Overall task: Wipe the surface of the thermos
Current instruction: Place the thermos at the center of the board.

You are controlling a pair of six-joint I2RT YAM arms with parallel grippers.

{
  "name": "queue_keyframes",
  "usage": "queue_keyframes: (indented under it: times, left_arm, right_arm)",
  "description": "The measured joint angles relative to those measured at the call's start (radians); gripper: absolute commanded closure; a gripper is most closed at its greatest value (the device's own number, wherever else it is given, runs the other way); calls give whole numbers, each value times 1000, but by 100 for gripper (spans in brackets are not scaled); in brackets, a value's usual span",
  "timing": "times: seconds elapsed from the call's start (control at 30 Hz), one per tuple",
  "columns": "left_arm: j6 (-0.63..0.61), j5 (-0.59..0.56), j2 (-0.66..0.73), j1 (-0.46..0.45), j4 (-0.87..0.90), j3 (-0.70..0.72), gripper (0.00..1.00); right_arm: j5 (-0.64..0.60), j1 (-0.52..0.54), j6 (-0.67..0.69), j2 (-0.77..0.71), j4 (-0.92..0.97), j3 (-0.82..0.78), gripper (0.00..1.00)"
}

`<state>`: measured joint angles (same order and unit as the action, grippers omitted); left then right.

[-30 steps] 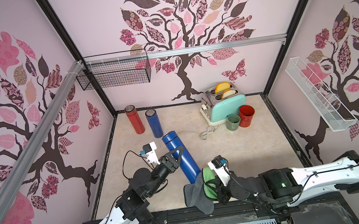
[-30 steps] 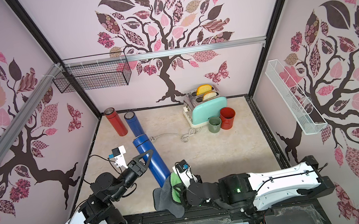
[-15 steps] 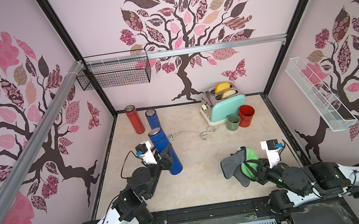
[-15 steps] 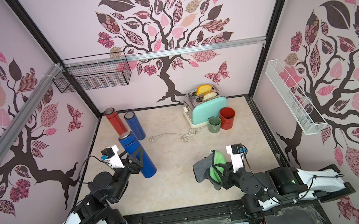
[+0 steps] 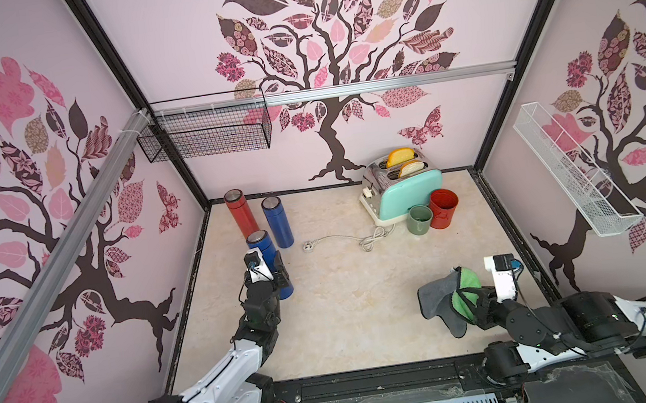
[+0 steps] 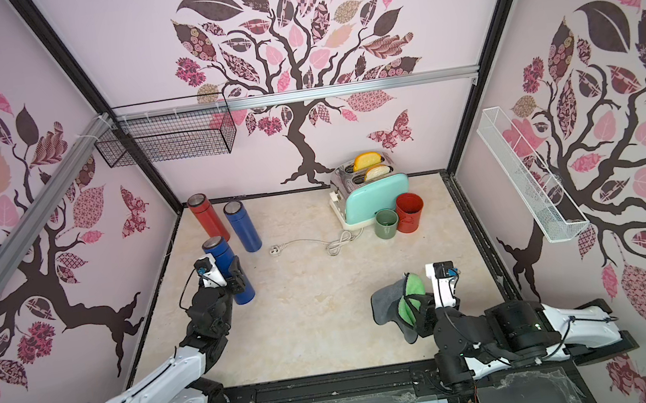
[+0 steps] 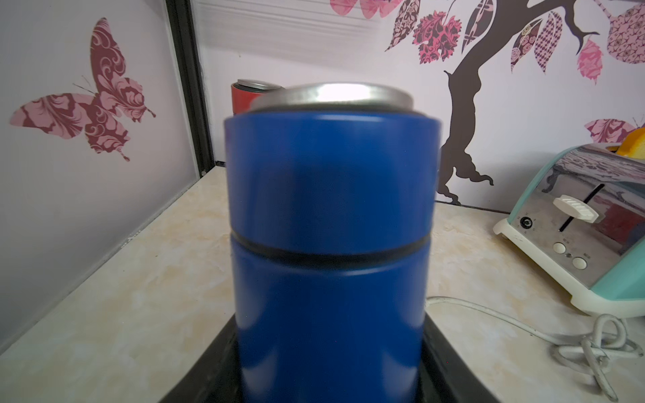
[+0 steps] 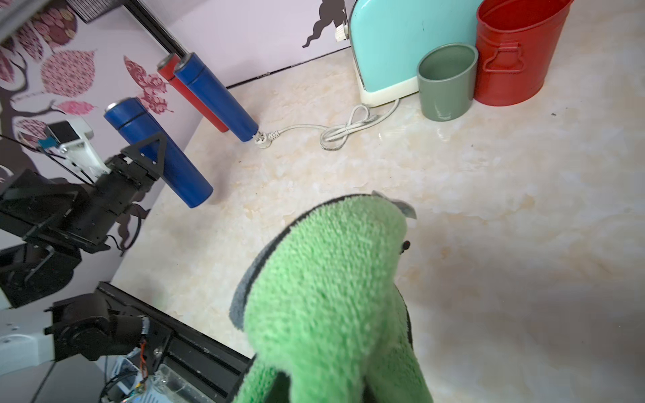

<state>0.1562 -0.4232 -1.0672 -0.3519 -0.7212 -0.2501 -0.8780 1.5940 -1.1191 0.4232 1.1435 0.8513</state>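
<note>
Blue metal thermos [image 5: 264, 246] stands upright at the left of the tabletop [image 5: 368, 310] in both top views, just in front of a second blue flask [image 5: 278, 224] and a red flask [image 5: 241, 216]. A second ago it lay tilted mid-table against the cloth. The left gripper [image 5: 276, 275] stays clenched around its middle. The right gripper [image 5: 470, 303] has pulled back to the right, clamped on the green-and-grey cloth [image 5: 438, 301], well apart from the thermos.

In the left wrist view, the thermos [image 7: 331, 209] fills the frame between the black fingers [image 7: 209, 377], lid on.

In the right wrist view, the cloth [image 8: 331, 296] hangs in the foreground. The thermos [image 8: 139, 122] seems to rest its base on the tabletop, though the angle leaves doubt. With cloth and thermos parted, the wiping looks done
</note>
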Motion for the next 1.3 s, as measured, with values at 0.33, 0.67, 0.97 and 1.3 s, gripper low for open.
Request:
queue_keyframes:
  times: [0.33,0.67,0.97,1.3]
  left_arm:
    - [-87,73,-353,41,-303,-86,100]
    - [-73,107,-506,96,-399,-148,100]
    - [-40,149,-566,103,-462,-156,100]
    - [-48,138,-593,39,-550,-122,100]
  right_arm:
    - [79,-21,109,170,-70,75,100]
    - [706,-771,435,370,-471,-24,100]
    - [763,-838,573,476,-604,0,100]
    - [710,-838,573,391,-678,-31,100]
